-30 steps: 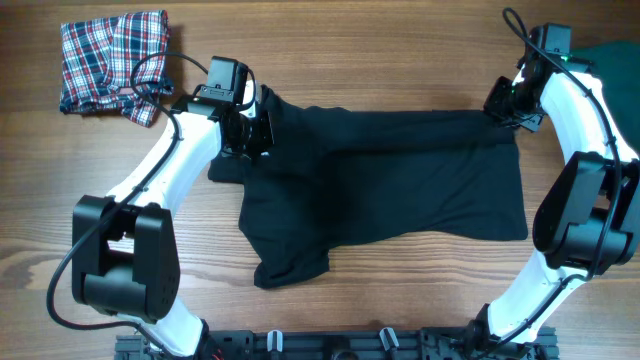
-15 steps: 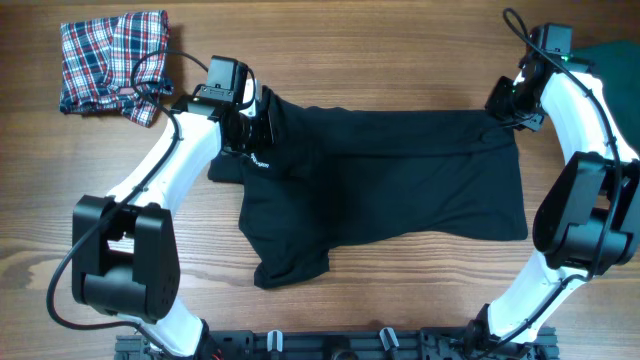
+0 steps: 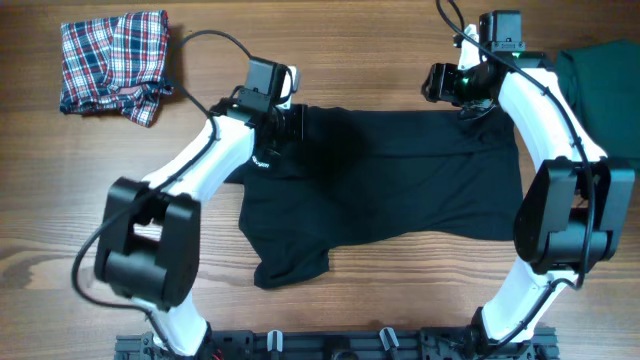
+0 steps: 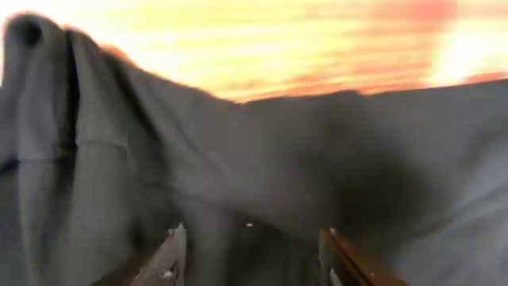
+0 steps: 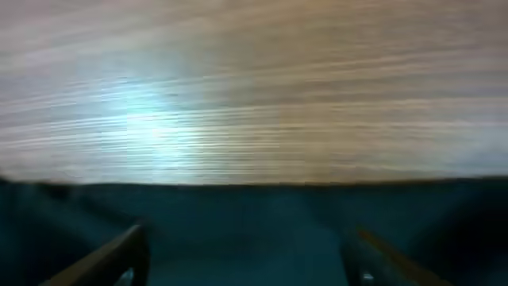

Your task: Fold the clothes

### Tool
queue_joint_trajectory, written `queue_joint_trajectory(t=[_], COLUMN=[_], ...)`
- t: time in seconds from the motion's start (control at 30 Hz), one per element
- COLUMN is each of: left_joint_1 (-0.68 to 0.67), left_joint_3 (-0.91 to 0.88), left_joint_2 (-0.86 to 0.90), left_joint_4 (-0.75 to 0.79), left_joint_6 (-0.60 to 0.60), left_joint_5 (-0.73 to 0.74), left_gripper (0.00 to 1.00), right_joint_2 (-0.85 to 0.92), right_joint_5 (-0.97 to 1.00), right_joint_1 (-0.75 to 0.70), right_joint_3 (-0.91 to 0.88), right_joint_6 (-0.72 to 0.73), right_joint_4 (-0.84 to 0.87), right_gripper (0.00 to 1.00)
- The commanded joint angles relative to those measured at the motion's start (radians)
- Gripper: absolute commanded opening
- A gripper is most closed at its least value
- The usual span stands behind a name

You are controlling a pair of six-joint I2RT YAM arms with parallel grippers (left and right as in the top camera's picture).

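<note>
Three garments on the bench (image 3: 350,45) — one black shirt (image 3: 400,180) spread flat across the middle, one plaid piece (image 3: 112,60) bunched at the far-left corner, one dark green piece (image 3: 600,85) at the far-right edge, partly out of frame. Two claws, both over the black shirt's far edge: left claw (image 4: 252,242) above the far-left part, fingers apart, gripping nothing. Right claw (image 5: 246,238) toward the far-right corner — fingers spread wide, empty, bare wood just beyond.
</note>
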Motion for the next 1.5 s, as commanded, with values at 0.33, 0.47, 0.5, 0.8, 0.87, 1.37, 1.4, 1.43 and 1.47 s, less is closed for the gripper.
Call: queue_joint_trajectory(t=[0.33,0.47,0.5,0.8,0.87,1.37,1.4,1.43,1.47], left_joint_1=[0.1,0.127,0.127,0.127,0.124,-0.036,-0.044,-0.048,-0.047], left_joint_3=[0.011,0.011,0.011,0.011,0.012,0.012,0.012,0.012,0.012], left_joint_2=[0.088,0.088,0.088,0.088,0.084,-0.058,-0.053,-0.046,-0.037], left_joint_4=[0.002,-0.009,-0.009,-0.001,-0.002,-0.006,-0.009,-0.028,-0.066], left_joint_6=[0.019,0.019,0.019,0.02,0.046,0.082,0.085,0.069,0.021], left_joint_5=[-0.058,-0.058,-0.058,-0.058,-0.049,-0.144,-0.143,-0.145,-0.148], left_gripper=[0.57,0.57,0.57,0.57,0.54,0.39,0.35,0.33,0.31], right_joint_2=[0.138,0.153,0.153,0.153,0.15,0.13,0.13,0.13,0.13], right_joint_5=[0.207,0.259,0.261,0.417,0.433,0.394,0.394,0.394,0.394], right_joint_1=[-0.033,-0.065,-0.07,-0.124,-0.122,-0.121,-0.121,-0.121,-0.121], right_joint_3=[-0.014,-0.014,-0.014,-0.014,-0.012,-0.008,-0.008,-0.008,-0.008], right_joint_6=[0.021,0.066,0.066,0.204,0.205,0.211,0.211,0.211,0.211], right_joint_4=[-0.099,-0.121,-0.126,-0.23,-0.238,-0.207,-0.206,-0.207,-0.209], right_gripper=[0.79,0.79,0.79,0.95,0.99,1.0,1.0,1.0,1.0])
